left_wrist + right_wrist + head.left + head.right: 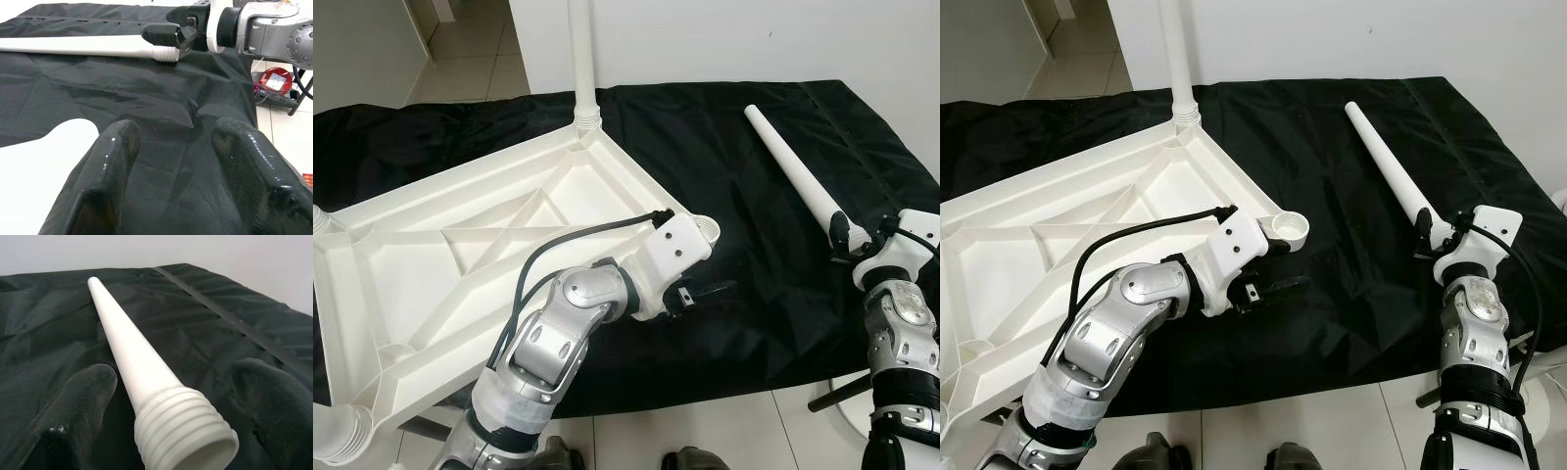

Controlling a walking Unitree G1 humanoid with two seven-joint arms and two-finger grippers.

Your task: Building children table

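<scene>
Closest to me is the robot's silver left arm, its left gripper (1278, 286) hovering well above the black cloth (724, 176) with its fingers apart and nothing between them, right beside the empty corner socket (1288, 227) of the upturned white children's tabletop (460, 264). One leg (580, 59) already stands screwed into the far corner.

Over on the other side, the loose white table leg (793, 162) lies on the cloth-covered counter, thin end pointing away, threaded end (188, 431) sitting between the spread fingers (78, 406) of the right gripper (847, 240). Those fingers flank the thread but, from what I can see, are not yet pressed against it.

Trouble seems likeliest in the grasp itself: the leg is round, smooth and tapered, so closing off-centre could roll or squirt it across the slippery cloth. Gripped only at the threaded end, its long body would probably sag or swing when lifted. The thread also has to meet the socket squarely; a tilted start could cross-thread it, and pushing sideways might shift the tabletop, which overhangs the counter's near edge.
</scene>
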